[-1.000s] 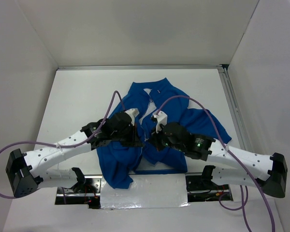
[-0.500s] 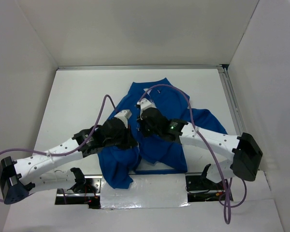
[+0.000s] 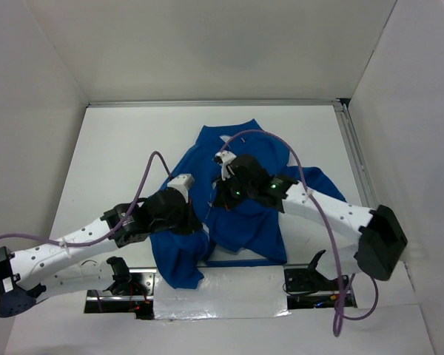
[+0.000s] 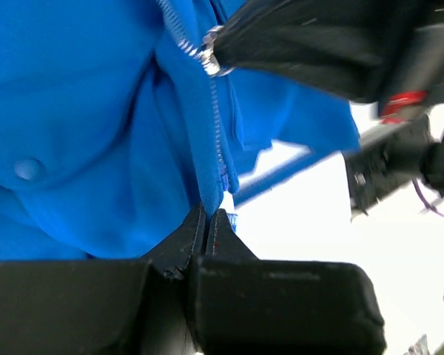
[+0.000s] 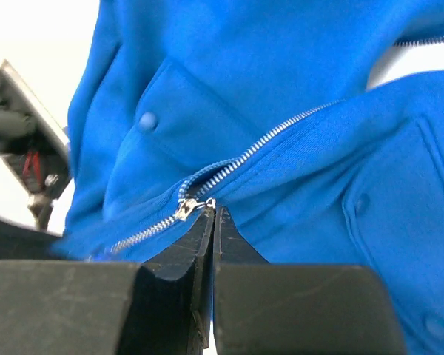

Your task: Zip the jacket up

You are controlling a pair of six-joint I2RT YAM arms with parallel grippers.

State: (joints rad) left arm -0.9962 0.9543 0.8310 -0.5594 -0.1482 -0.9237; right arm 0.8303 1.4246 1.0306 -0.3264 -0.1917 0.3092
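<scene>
Left tool (image 4: 207,216) has its two fingers pressed together on the lower hem of the jacket (image 3: 260,151), pinching the blue fabric right at the bottom end of the zipper. In the left wrist view the hem edge disappears between the fingertips, and the pale zipper teeth (image 4: 217,122) run up from there in one line.

The right tool (image 5: 212,214) is likewise pressed together, its tips nipping the small metal zipper slider (image 5: 186,209). From the left wrist camera this tool shows as a dark wedge at the top of the view, with the slider at its point, higher up the same line of teeth. The two tools are near each other but apart, with a stretch of zipper between them.

The jacket lies on the white bench (image 3: 118,140) around its middle, collar toward the far side and hem toward the arm bases. One sleeve is spread out to the right, while the lower left part is bunched and reaches the near edge. Near the collar the front edges stand apart, showing a little white. A round snap (image 4: 28,168) sits on the front panel beside the zipper. Purple cable (image 3: 152,166) arcs above each arm.
</scene>
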